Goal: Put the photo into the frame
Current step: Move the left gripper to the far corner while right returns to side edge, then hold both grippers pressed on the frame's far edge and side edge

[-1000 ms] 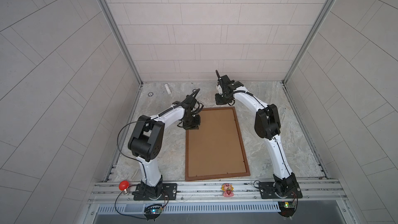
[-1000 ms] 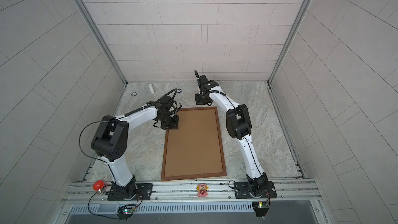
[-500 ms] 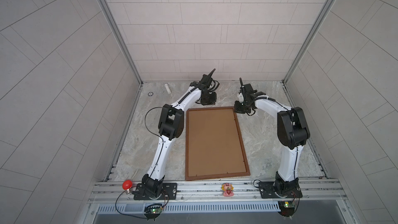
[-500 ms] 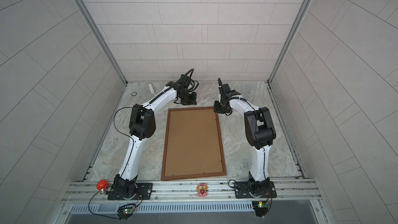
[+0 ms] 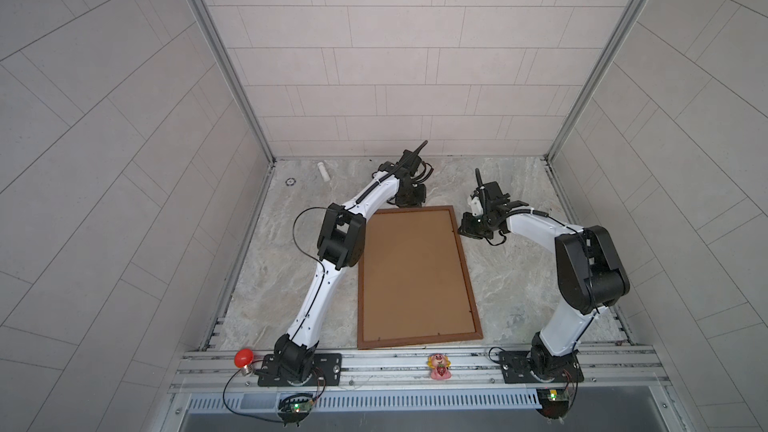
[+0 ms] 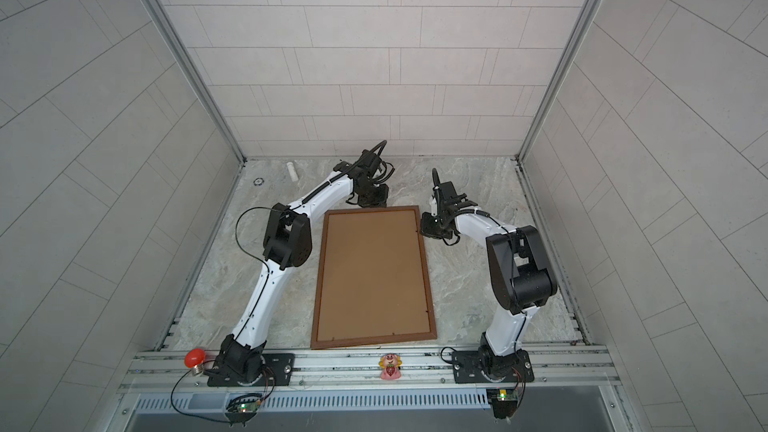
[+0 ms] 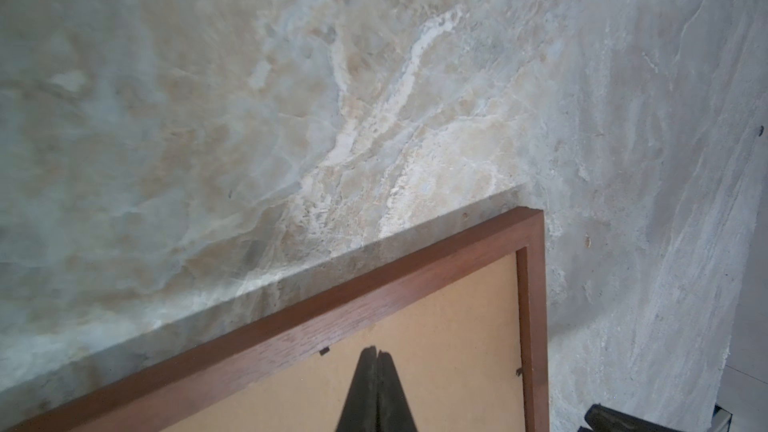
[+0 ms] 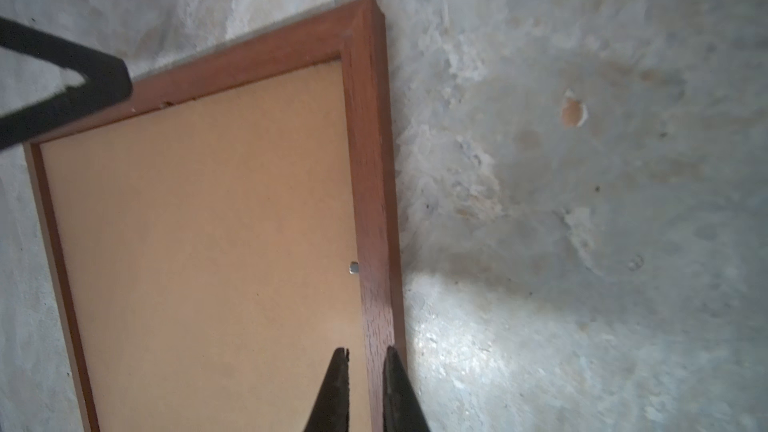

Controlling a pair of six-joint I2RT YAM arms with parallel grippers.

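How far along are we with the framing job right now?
Done, apparently: the backing board sits inside the frame, which lies back-up. The photo shows in no view, so I cannot confirm it is underneath. In hand: left gripper shut above the board's far edge; right gripper, jaws slightly apart, over the frame's right rail. Remaining: probably checking the small tabs, then withdrawing.

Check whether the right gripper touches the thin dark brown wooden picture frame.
Cannot tell. In the right wrist view the right gripper, jaws slightly parted, straddles a long rail of the frame, but neither contact nor a gap shows plainly.
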